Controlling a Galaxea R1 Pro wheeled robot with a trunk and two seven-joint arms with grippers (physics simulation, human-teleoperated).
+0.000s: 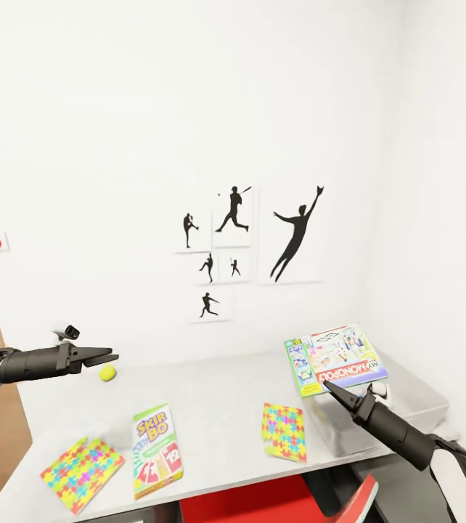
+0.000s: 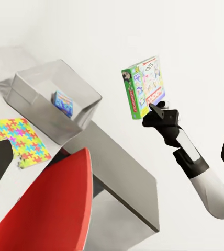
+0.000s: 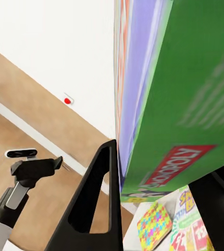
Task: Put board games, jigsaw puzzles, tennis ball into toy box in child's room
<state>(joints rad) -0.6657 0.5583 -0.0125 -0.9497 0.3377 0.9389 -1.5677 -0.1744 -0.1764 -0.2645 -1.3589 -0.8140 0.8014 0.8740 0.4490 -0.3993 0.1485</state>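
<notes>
The toy box [image 1: 422, 407], a light grey bin, sits at the right end of the bench [image 1: 218, 385] and, in the left wrist view, has a small colourful box [image 2: 63, 102] inside it. The bench carries the other toys. The Monopoly board game [image 1: 334, 359] is held above the bin, clamped between the fingers of the right gripper [image 1: 332, 390]; the right wrist view shows a finger [image 3: 99, 204] pressed on each of its faces. The Skip-Bo board game [image 1: 157, 450] lies flat near the bench's front edge, between two jigsaw puzzles: one [image 1: 82, 465] at the left front corner, the other [image 1: 284, 431] just beside the bin. The left gripper [image 1: 109, 357] hangs over the bench's left end with its fingers wide apart, empty. The tennis ball [image 1: 107, 373] rests on the bench just below those fingertips.
</notes>
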